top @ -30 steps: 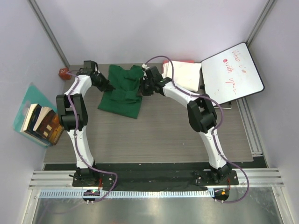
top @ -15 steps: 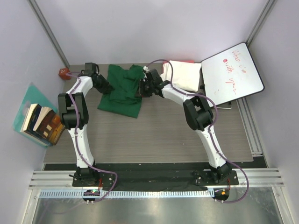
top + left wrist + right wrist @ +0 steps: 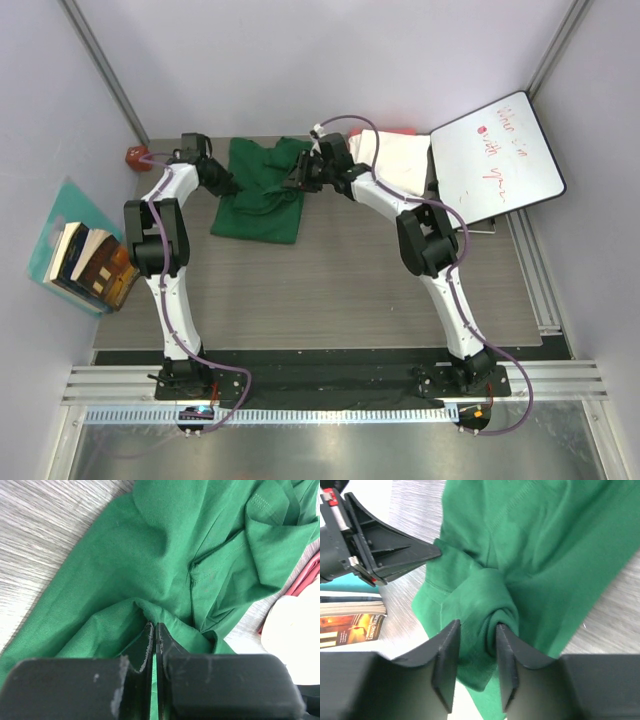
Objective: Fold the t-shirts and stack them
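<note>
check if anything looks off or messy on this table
The green shirt lies crumpled near the far edge of the table, and its right side is twisted into a wad instead of lying flat. The whiteboard sits askew, sticking out past the table's far right corner.

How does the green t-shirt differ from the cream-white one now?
The green t-shirt lies rumpled on the table; the cream-white t-shirt is a folded bundle on red-pink cloth. The left tool pinches the green one and the right tool is letting go of it; neither holds the cream-white one. Both are soft cloth.
</note>
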Robot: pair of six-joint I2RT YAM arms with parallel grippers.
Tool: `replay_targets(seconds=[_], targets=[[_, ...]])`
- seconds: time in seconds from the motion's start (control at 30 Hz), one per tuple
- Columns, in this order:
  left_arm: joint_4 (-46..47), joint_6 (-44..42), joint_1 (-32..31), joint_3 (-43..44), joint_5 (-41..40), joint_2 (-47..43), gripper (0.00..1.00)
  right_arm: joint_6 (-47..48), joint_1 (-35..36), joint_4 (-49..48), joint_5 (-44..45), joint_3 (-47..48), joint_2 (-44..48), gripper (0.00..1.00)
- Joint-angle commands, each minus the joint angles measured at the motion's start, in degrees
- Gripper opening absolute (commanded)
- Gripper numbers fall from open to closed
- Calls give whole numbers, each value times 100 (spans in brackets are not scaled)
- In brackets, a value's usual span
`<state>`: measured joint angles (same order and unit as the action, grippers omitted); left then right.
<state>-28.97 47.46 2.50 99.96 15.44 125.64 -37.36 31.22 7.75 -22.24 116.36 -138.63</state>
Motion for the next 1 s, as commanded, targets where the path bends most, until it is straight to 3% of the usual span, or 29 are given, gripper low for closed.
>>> replay_targets(seconds=[0.0, 0.3, 0.63, 0.67, 0.87, 0.97], targets=[[252, 149, 5, 120, -278, -269, 1, -262, -72, -300, -202, 370, -156, 42], [331, 334, 13, 76, -454, -330, 0, -684, -257, -291, -255, 221, -419, 41], [392, 404, 13, -152, -1271, -830, 2, -1001, -459, -616, -123, -271, -279, 45], [410, 352, 22, -179, -1367, -901, 4, -1010, -477, -625, -149, -297, -253, 45], [234, -61, 22, -214, -1613, -1314, 53, -589, -565, -424, -185, -903, 449, 46], [190, -176, 22, -302, -1755, -1499, 57, -220, -521, -371, 18, -1641, 1185, 46]])
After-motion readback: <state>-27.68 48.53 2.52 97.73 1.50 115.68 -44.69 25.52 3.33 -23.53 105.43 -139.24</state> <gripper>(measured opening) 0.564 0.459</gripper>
